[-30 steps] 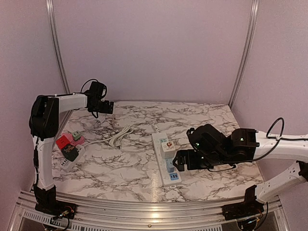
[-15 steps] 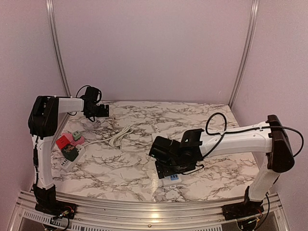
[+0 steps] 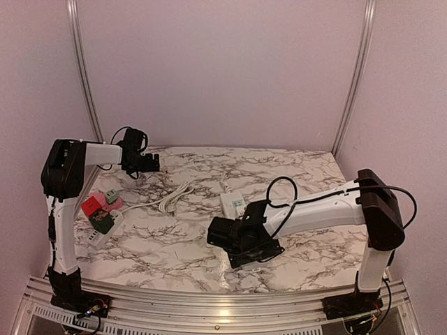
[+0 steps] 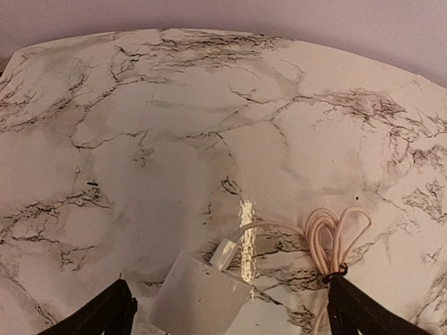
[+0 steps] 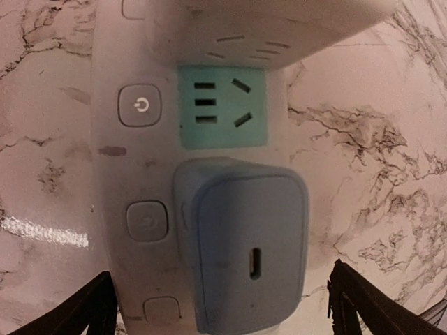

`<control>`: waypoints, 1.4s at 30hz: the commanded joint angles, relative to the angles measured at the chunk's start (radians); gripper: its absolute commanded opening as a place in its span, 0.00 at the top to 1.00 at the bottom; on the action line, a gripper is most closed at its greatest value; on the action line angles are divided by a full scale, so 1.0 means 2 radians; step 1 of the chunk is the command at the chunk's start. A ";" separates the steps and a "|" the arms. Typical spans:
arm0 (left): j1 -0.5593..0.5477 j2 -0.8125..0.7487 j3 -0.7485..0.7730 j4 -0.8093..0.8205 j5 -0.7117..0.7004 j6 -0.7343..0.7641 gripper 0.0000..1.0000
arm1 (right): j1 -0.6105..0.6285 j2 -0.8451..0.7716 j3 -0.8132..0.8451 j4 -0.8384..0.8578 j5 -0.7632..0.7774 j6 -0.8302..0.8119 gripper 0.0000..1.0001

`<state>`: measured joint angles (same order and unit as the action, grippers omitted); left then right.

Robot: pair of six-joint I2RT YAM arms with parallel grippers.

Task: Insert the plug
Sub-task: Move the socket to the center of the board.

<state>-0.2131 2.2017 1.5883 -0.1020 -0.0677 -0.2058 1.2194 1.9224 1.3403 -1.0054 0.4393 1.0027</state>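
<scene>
The right gripper [image 5: 227,307] hangs over the power strip [image 5: 140,160] with its jaws spread wide, and it holds nothing. The two dark fingers [image 5: 94,303] show only at the lower corners of the wrist view, one on each side of the strip. Between them, directly below the hand, the blue-grey plug [image 5: 244,237] sits on the strip, and neither finger touches it. Just past the plug, farther from the hand, there is a free green socket [image 5: 222,105] with a round power button [image 5: 140,106] beside it. Past that socket a white adapter [image 5: 279,28] sits on the strip. The left gripper [image 4: 229,310] is far from this place, above the back left part of the marble table [image 4: 174,139]. Its jaws are also spread apart and hold nothing. A white block [image 4: 199,293] lies low between its fingers, and a coiled pale cord [image 4: 335,234] lies close to one finger.
</scene>
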 commanded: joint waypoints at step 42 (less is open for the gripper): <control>0.006 0.044 0.053 -0.082 -0.008 -0.005 0.30 | -0.071 -0.334 -0.125 -0.088 0.028 0.050 0.01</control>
<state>-0.2039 2.2536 1.6474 -0.1780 -0.0795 -0.2066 1.0733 1.2846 1.0908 -1.1900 0.4973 1.0889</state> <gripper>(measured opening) 0.711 0.985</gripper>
